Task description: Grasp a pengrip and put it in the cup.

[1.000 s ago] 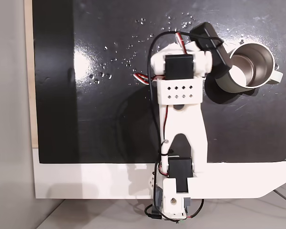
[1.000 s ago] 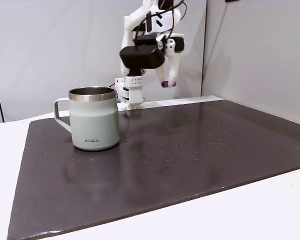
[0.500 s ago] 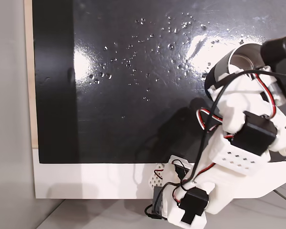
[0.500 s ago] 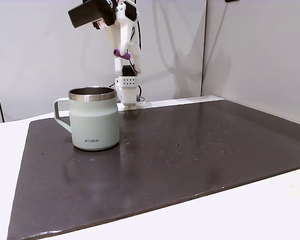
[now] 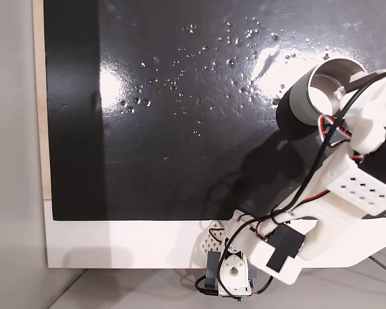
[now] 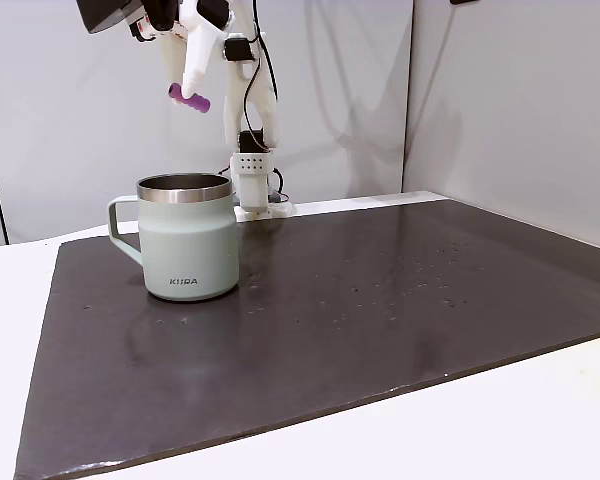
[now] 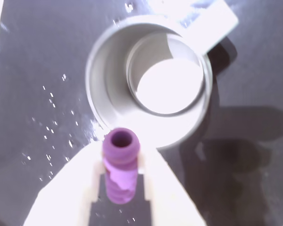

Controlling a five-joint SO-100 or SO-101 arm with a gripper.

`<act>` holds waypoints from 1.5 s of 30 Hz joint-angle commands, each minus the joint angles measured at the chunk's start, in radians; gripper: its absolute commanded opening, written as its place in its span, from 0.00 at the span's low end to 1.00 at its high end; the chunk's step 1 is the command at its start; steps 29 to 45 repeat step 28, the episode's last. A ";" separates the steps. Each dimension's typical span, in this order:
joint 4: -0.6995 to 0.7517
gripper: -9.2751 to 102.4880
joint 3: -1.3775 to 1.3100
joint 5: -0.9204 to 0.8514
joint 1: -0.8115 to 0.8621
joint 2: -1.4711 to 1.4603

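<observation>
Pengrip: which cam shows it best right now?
Wrist view: the pengrip is large and central, clamped between the jaws just short of the cup. A fixed view shows it small, high above the cup.

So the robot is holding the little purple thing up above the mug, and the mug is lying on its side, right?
Almost. The gripper does hold the purple pengrip up above the mug, but the mug is not lying on its side. The fixed view from the side shows it standing upright on the dark mat, its open top facing up.
</observation>
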 commanded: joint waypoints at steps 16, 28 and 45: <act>-0.034 0.35 -0.206 0.043 0.037 -0.193; -0.028 0.36 -0.207 0.058 0.028 -0.173; -0.028 0.36 -0.207 0.058 0.028 -0.173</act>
